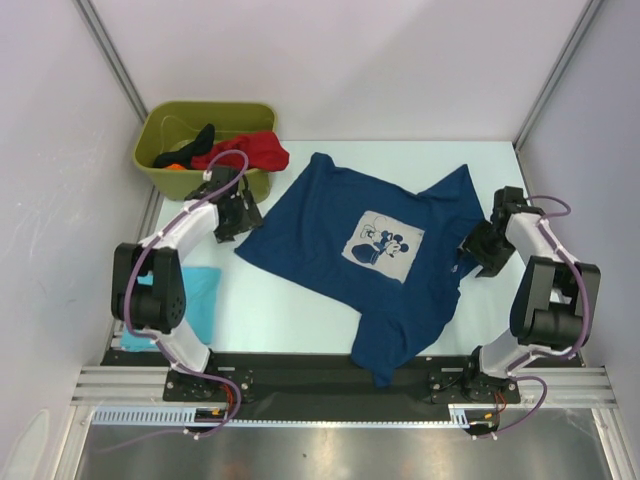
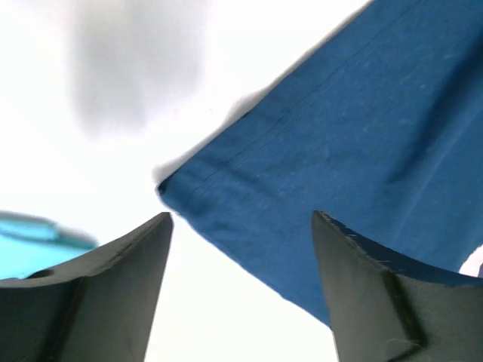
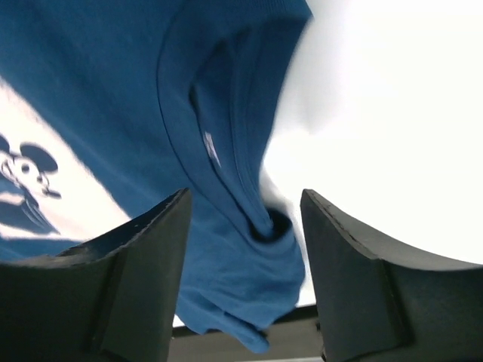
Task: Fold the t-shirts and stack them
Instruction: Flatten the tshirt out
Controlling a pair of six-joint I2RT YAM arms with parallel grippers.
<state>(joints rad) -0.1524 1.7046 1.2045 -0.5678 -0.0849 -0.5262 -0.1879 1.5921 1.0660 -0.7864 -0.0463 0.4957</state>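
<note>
At the far left the turquoise t-shirt (image 1: pixel 195 300) lies flat on the counter (image 1: pixel 300 315), partly under the left arm, and behind it the olive bin (image 1: pixel 205 105) holds a black t-shirt (image 1: pixel 197 138) and a red t-shirt (image 1: pixel 252 150) that spills over the rim. The left tool (image 1: pixel 236 208) hangs just in front of the bin with its jaws spread and nothing between them. Its wrist view shows the hem corner (image 2: pixel 172 188) of the navy t-shirt (image 1: pixel 320 225) lying just below and ahead of the fingertips (image 2: pixel 132 260), not pinched. The navy t-shirt is spread print-up across the middle of the counter, skewed, with the cartoon print (image 1: pixel 383 245) near its centre and its near end bunched and drooping over the counter's front edge. At the right, the right tool (image 1: pixel 480 250) is likewise released, poised over the collar (image 3: pixel 226 151) where the cloth is rucked into a small fold. This shirt looks light, limp and easily stretched. It will probably sag and crease wherever it is not supported, and a single layer may slip from a shallow pinch. The firmer places to take hold seem to be the stitched hem corner on the left and the ribbed collar or shoulder seam on the right, gripped through the full thickness. Pulling these apart should draw the body flat before any fold is made.
</note>
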